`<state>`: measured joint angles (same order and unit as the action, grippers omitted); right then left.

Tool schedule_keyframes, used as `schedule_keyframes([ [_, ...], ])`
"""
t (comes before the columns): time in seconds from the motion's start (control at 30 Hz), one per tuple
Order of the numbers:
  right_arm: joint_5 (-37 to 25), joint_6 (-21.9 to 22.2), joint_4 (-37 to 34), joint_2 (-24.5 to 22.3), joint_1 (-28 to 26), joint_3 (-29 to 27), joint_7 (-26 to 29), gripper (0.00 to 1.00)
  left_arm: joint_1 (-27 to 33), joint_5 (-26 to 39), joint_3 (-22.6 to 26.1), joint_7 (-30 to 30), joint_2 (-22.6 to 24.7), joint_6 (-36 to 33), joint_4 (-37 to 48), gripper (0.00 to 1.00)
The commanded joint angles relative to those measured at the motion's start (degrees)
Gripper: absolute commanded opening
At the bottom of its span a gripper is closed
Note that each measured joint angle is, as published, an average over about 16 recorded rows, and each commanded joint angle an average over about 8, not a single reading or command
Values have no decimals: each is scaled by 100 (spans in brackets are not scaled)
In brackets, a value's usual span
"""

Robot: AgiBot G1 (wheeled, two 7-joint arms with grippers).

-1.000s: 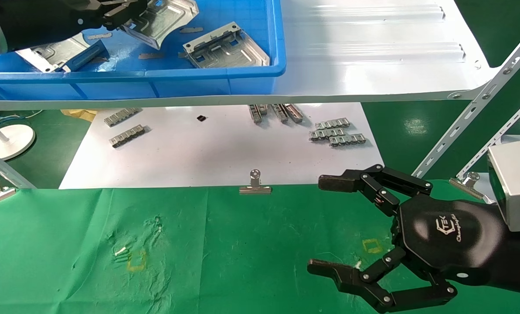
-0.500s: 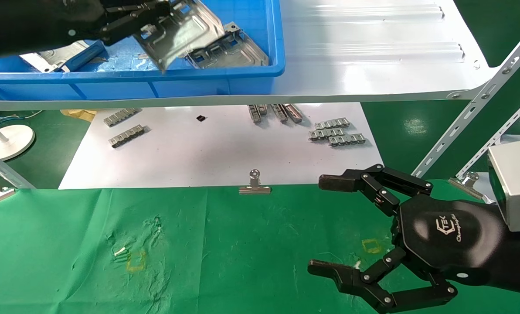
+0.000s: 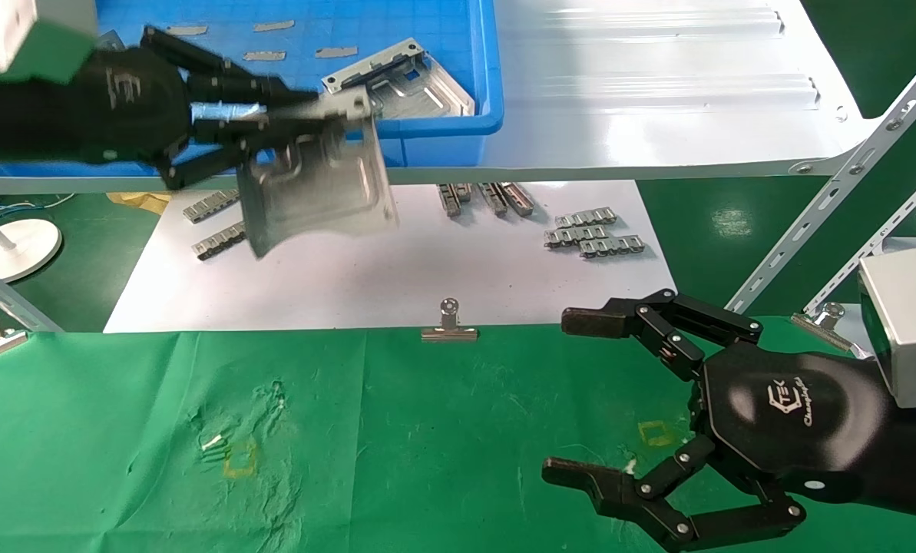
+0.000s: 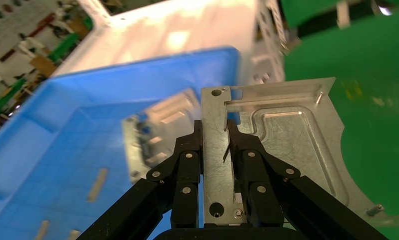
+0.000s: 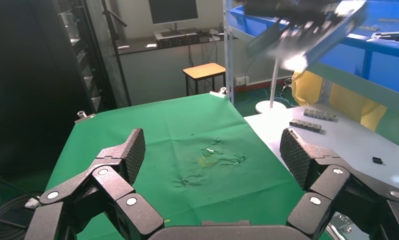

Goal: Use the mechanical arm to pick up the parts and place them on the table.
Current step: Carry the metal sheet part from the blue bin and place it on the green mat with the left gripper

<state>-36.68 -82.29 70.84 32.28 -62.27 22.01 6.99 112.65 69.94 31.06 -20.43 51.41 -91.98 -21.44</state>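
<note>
Fingers [image 4: 187, 165] pinch bracket [image 3: 315, 184] edge, clear of bin [image 3: 442, 146] rim.

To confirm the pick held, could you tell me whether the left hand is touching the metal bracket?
Touching. In the left wrist view the left hand has its fingers pressed against both faces of the bracket.

You are looking at a silvery stamped sheet-metal part [image 3: 315, 188] with a dull satin sheen, clamped in the left end effector [image 3: 304, 115], whose black casing is glossy and whose fingers [image 4: 187, 165] look matt. The bin [image 3: 442, 146] is smooth blue plastic. The shelf [image 3: 642, 84] is glossy white. Your desk [image 3: 427, 445] wears wrinkled matt green cloth. The right end effector [image 3: 573, 395] shows textured black pads [image 5: 297, 155].
</note>
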Motion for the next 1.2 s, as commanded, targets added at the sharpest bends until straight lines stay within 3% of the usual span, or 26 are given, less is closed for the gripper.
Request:
schedule_keyframes([
  [0.03, 0, 0, 0, 0, 0, 0, 0, 100, -133, -82, 146, -55, -118, -18, -363, 0],
  [0.23, 0, 0, 0, 0, 0, 0, 0, 100, -598, -746, 780, 30, -845, 18, -1546, 0],
  [0.37, 0, 0, 0, 0, 0, 0, 0, 100, -810, -864, 1237, -216, -1162, 51, -1914, 0],
  [0.53, 0, 0, 0, 0, 0, 0, 0, 100, -989, -608, 1800, -771, -1237, 127, -1843, 0],
  [0.73, 0, 0, 0, 0, 0, 0, 0, 100, -1180, -245, 2162, -1262, -1002, 376, -1115, 2],
  [0.77, 0, 0, 0, 0, 0, 0, 0, 100, -1212, -200, 2192, -1322, -945, 424, -971, 10],
  [1.0, 0, 0, 0, 0, 0, 0, 0, 100, -1371, -37, 2277, -1737, -580, 782, -144, 95],
  [1.03, 0, 0, 0, 0, 0, 0, 0, 100, -1399, -30, 2278, -1822, -542, 828, -73, 100],
  [1.2, 0, 0, 0, 0, 0, 0, 0, 100, -1524, -64, 2256, -2185, -394, 909, 227, 100],
])
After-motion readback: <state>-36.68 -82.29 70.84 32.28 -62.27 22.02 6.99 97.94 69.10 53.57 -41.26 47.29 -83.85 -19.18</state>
